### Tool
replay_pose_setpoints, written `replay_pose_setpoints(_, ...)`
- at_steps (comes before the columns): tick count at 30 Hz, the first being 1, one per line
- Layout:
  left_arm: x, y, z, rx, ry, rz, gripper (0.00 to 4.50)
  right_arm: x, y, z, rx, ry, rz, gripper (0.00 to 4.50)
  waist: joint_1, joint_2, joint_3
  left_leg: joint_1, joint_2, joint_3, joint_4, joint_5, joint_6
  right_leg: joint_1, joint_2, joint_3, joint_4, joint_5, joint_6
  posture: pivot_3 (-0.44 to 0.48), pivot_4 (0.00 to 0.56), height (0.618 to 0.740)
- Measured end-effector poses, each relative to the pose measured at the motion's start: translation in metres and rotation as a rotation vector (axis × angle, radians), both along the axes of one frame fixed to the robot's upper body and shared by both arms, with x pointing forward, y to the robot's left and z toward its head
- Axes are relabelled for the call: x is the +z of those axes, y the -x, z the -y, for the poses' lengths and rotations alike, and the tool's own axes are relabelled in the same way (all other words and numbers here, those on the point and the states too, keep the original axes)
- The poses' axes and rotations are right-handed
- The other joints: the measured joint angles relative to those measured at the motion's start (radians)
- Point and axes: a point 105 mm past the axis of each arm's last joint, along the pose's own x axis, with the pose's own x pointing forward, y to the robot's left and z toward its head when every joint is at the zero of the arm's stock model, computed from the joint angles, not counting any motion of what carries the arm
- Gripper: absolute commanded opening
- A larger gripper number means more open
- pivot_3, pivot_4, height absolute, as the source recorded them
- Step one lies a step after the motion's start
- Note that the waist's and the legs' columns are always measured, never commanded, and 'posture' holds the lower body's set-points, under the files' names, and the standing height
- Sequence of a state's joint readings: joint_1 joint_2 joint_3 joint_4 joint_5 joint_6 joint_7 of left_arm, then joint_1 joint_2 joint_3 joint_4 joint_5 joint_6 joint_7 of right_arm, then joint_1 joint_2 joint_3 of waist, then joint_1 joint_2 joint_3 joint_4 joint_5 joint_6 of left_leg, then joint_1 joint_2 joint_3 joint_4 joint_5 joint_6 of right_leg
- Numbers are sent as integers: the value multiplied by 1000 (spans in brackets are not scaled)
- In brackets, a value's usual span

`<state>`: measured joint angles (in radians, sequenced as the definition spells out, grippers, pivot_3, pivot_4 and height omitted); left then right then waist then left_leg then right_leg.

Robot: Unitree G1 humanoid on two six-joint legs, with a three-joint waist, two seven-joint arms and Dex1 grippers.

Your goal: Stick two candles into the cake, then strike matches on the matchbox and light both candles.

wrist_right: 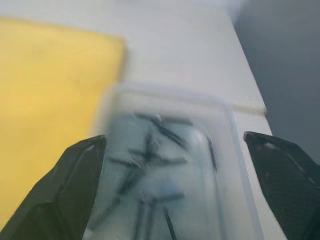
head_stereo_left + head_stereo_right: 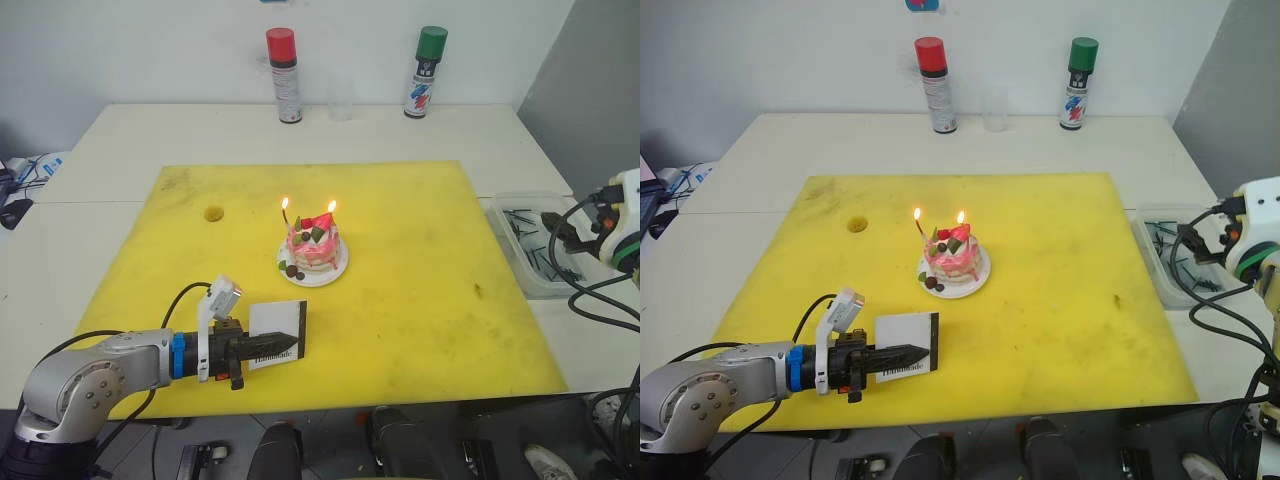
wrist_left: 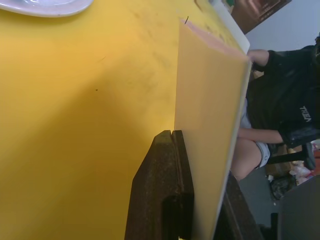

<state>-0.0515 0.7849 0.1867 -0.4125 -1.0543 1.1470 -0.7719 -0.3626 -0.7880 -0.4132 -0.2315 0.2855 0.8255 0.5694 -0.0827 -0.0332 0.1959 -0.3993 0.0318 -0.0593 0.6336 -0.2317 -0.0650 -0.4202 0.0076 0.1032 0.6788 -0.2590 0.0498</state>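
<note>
While clamping matchbox (image 2: 276, 335), left pincer (image 2: 283, 346) level.

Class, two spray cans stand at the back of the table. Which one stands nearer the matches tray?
The green-capped can, on the robot's right like the tray; the red-capped can stands further left.

Silver-grey arm, blue wrist ring, black cables, black gripper (image 2: 268, 348) fingers.
</note>
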Motion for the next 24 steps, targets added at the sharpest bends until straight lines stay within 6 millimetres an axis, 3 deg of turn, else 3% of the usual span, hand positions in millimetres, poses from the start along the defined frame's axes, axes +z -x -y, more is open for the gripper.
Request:
replay_pose_setpoints(3, 8, -6, -3, 34, 19, -43, 0, -6, 18, -51, 310, 131, -29, 4478, 2, 0, 0, 0, 0, -1, 0, 0, 0, 0, 0, -1, 0, 0, 0, 0, 150, 740)
replay_pose_setpoints(7, 6, -7, -3, 45, -8, -128, 0, -25, 61, -127, 797, 135, -136, 4478, 2, 0, 0, 0, 0, -1, 0, 0, 0, 1, 0, -1, 0, 0, 1, 0, 150, 740)
replay_pose_setpoints(11, 0, -13, 2, 57, -40, -173, 0, -20, 88, -167, 1060, 166, -123, 4478, 2, 0, 0, 0, 0, -2, 1, 0, 0, 1, 0, -2, 0, 0, 1, 0, 150, 740)
replay_pose_setpoints(12, -4, -12, 4, 52, -53, -188, 0, -19, 92, -174, 1106, 177, -119, 4478, 2, -1, 0, 0, 0, -2, 1, 0, 0, 1, 0, -2, 0, 0, 0, 0, 150, 740)
replay_pose_setpoints(15, -7, -13, 9, 31, -81, -193, 787, -25, 97, -184, 1168, 183, -134, 4500, 3, -1, 0, 0, 0, -3, 1, 0, 0, 1, 0, -3, 0, 0, 0, 0, 150, 740)
replay_pose_setpoints(19, -11, -12, 12, 9, -123, -182, 2017, -28, 96, -188, 1187, 192, -136, 4500, 8, -1, 0, -1, 0, -2, 1, 0, 0, 0, 0, -2, 0, 0, 0, 0, 150, 740)
replay_pose_setpoints(24, -2, -9, 9, -40, -175, -110, 3560, -27, 95, -189, 1178, 201, -124, 4500, 8, -1, 0, 0, 0, -3, 0, 0, 0, 0, 0, -3, 0, 0, 0, 0, 150, 740)
